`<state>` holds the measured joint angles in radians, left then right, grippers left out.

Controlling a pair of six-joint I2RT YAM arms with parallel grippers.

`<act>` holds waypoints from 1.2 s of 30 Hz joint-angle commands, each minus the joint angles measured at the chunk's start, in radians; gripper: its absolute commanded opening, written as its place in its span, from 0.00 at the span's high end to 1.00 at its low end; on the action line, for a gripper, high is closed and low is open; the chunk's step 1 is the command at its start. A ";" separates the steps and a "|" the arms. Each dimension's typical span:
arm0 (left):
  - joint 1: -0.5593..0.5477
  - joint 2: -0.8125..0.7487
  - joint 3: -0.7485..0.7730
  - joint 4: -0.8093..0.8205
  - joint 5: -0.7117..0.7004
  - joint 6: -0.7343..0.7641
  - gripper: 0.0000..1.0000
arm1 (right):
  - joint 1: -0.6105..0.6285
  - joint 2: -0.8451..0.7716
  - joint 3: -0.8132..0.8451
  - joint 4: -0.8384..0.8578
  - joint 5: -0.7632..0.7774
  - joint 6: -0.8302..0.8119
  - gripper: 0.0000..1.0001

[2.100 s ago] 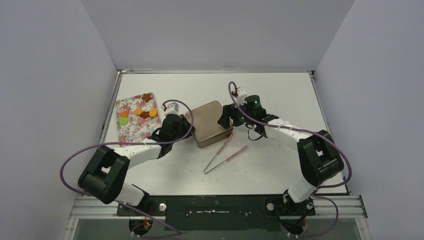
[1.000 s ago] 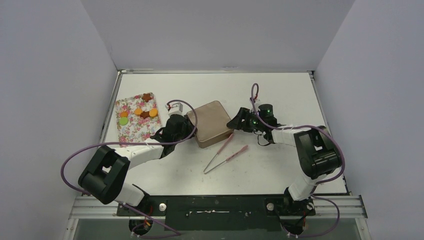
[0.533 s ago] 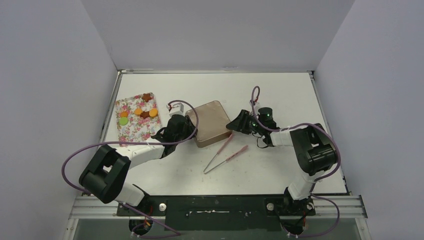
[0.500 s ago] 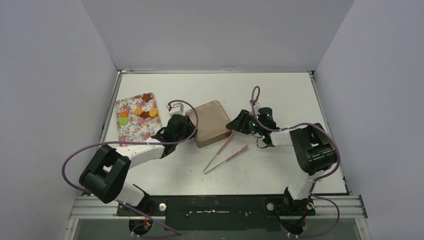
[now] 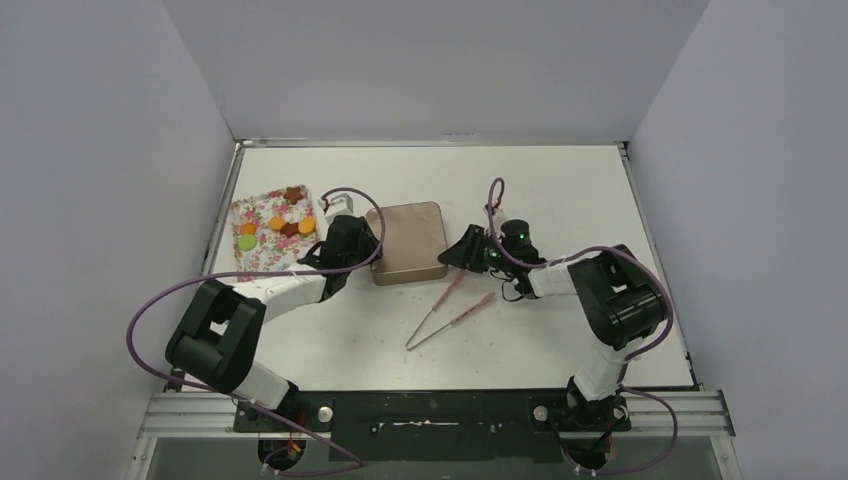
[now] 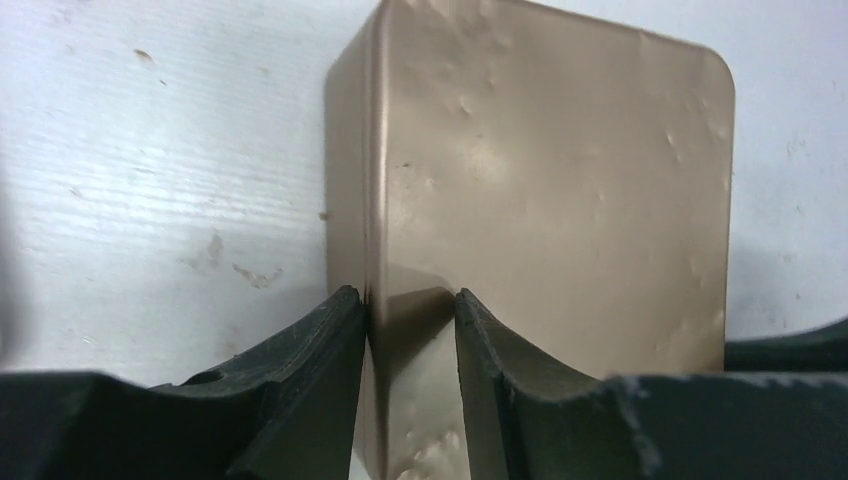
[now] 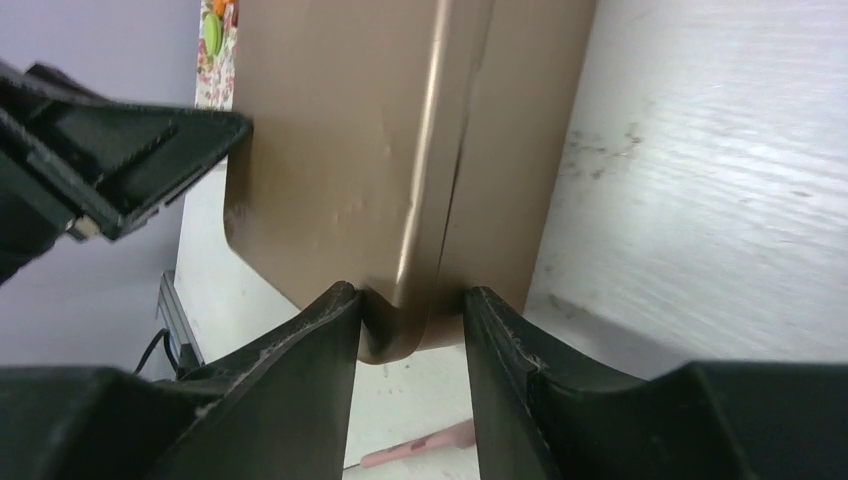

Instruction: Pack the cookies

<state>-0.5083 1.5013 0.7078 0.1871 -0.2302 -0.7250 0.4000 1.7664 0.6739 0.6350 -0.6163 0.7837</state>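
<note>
The cookies [image 5: 276,224] lie on a floral tray [image 5: 262,262] at the left: orange, dark brown and one green [image 5: 247,241], which also shows in the right wrist view [image 7: 213,25]. A closed bronze tin box [image 5: 405,243] sits mid-table between both grippers. My left gripper [image 5: 368,247] bites the tin's left edge [image 6: 372,200], one finger on the side wall, the other on the lid [image 6: 408,295]. My right gripper [image 5: 452,254] clamps the tin's near right corner [image 7: 410,295], fingers [image 7: 330,340] against lid and base.
Pink tongs [image 5: 447,305] lie on the table in front of the tin, their tip also in the right wrist view [image 7: 420,448]. The tray sits close to the left wall. Bare white table stretches behind and to the right.
The tin has turned square to the table and slid a little left. Both grippers have moved with it. The right jaws have narrowed onto its corner.
</note>
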 commanded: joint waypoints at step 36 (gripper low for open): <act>0.146 0.265 0.406 -0.059 0.050 0.275 0.42 | -0.061 0.154 0.392 -0.127 -0.011 -0.031 0.35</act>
<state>-0.3645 1.7317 1.0550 0.1528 -0.2207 -0.4820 0.3355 1.8687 1.0092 0.4446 -0.6033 0.7280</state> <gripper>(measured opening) 0.581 0.652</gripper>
